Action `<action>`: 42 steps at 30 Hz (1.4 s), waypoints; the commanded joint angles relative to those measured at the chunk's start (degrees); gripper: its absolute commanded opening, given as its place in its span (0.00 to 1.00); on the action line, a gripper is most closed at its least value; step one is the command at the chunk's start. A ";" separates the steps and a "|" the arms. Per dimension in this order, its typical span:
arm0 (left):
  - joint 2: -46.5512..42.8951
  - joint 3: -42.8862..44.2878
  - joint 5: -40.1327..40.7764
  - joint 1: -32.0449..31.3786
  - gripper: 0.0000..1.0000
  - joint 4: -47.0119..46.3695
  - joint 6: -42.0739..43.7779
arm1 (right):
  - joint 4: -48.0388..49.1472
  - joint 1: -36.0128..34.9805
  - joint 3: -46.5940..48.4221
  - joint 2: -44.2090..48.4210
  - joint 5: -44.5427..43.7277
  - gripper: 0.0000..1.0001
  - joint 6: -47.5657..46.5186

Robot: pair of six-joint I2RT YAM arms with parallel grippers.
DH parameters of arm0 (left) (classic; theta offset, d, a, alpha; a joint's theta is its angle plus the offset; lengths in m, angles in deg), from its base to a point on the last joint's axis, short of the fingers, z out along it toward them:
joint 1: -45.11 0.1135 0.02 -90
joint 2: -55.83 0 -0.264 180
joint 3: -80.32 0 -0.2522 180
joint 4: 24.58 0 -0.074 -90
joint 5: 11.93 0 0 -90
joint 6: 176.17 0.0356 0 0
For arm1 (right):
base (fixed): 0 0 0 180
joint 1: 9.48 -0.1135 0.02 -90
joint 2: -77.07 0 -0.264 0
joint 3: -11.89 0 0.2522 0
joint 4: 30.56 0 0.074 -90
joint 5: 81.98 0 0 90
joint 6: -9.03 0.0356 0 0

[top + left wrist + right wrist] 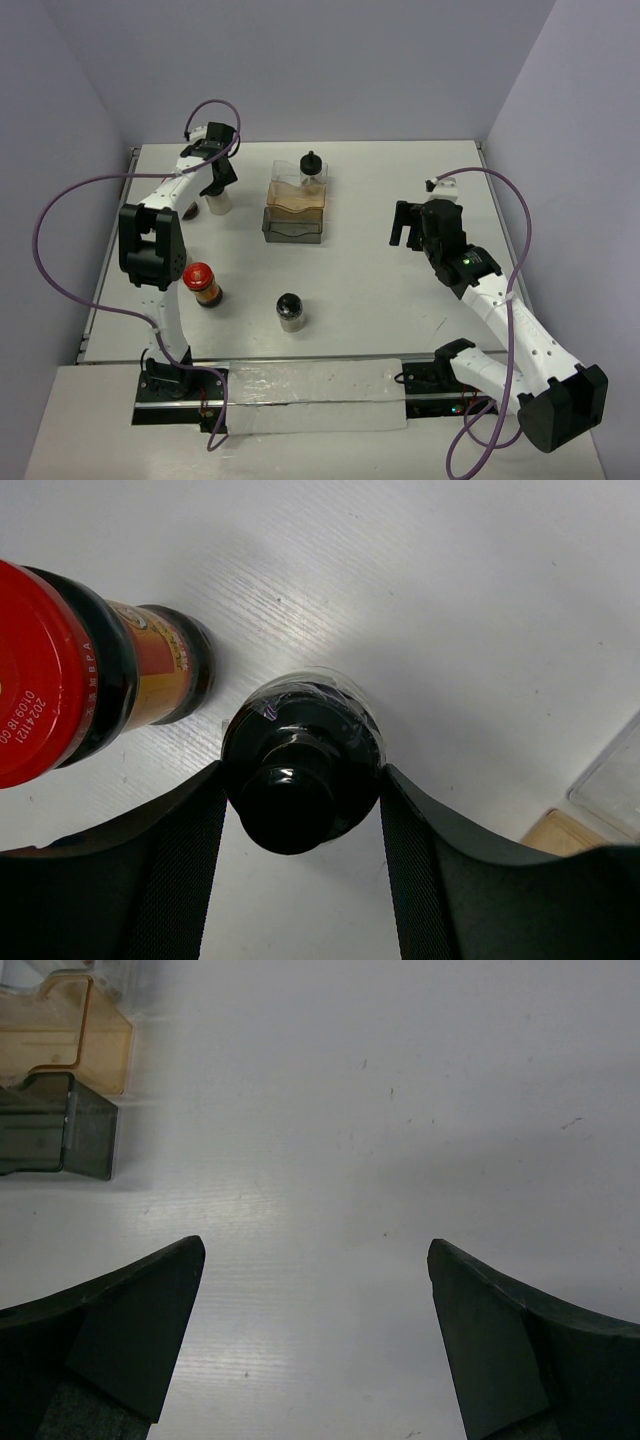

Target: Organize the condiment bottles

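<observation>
Left tool (300,798) clamps black-capped bottle (300,742) near far-left corner of desk (380,300).
Red-capped bottle (60,670) just beside, apparently apart; right tool (316,1290) spread wide, empty.

Five small glass bottles stand upright. One black-capped bottle (311,165) with pale contents stands in the far, clear end of the tray (292,232). A second black-capped bottle (290,310) stands alone near the front, about the middle. A red-capped bottle (202,284) with dark orange-brown contents stands to its left, apart from it. At the far left, a third black-capped bottle (300,780) is pinched in the left gripper (300,820). Just beside it stands the second red-capped bottle (60,670), with a date printed on its cap.
</observation>
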 commanded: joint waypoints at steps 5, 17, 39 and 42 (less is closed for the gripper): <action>-7.50 8.82 1.13 -4.21 0.10 2.51 7.67 | 2.10 -0.52 0.02 0.33 0.06 1.00 -0.07; 1.72 31.33 -2.48 -13.02 0.10 5.98 10.98 | 1.31 -0.50 0.44 1.24 -0.24 1.00 -0.07; 11.69 33.74 -6.87 -13.51 0.10 -4.87 9.46 | 0.44 -0.52 1.04 0.20 -0.81 1.00 -0.07; 12.24 33.83 -7.38 -13.52 0.10 -5.42 9.29 | 0.37 -0.58 1.05 0.15 -0.85 1.00 -0.07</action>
